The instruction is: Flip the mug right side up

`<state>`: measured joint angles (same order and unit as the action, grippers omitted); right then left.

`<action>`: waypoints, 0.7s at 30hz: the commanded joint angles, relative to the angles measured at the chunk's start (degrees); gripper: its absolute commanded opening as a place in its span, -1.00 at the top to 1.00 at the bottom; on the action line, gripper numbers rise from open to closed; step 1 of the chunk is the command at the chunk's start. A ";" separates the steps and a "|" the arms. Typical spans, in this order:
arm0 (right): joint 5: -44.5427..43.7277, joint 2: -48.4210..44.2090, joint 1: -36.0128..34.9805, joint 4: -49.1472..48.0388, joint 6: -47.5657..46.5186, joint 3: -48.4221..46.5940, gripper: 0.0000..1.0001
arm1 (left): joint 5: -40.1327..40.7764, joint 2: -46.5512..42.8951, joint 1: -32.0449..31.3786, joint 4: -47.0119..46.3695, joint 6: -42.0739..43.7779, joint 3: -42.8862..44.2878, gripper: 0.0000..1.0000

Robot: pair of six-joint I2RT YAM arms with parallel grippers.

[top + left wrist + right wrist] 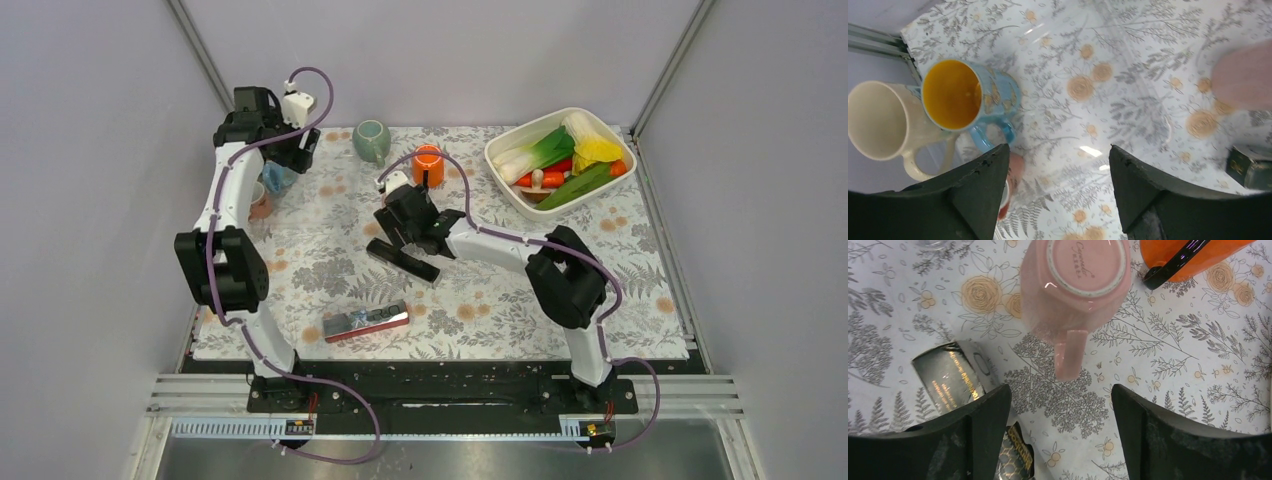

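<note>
Cropped, right wrist view: pink mug (pixel 1083 270) at 12 o'clock, orange mug (pixel 1220 249) at 1 o'clock; blurred, left wrist view: pink object (pixel 1245 75) at 3 o'clock.

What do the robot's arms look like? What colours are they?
Both the left arm and right arm have white tubes joined by chunky black joints. A thin purple cable loops along each one. The left gripper and right gripper end in black, wedge-shaped fingers.
</note>
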<state>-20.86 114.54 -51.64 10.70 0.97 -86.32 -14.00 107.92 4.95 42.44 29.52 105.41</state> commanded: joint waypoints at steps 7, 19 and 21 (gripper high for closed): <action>0.13 9.70 3.76 0.88 3.63 -10.47 -0.47 | -9.85 -17.00 0.21 0.54 -1.92 -13.49 -0.54; 4.82 8.15 6.66 1.49 7.78 -10.21 1.00 | -15.42 -26.00 0.22 3.97 -4.30 -19.25 -0.56; 4.71 4.15 6.62 0.34 8.03 -8.90 1.00 | -17.64 -27.71 0.21 4.20 -5.70 -20.16 -0.57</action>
<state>-16.80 126.13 -44.77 13.15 7.88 -95.96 -25.52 84.84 4.95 46.28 26.46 86.63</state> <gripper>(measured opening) 0.218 0.777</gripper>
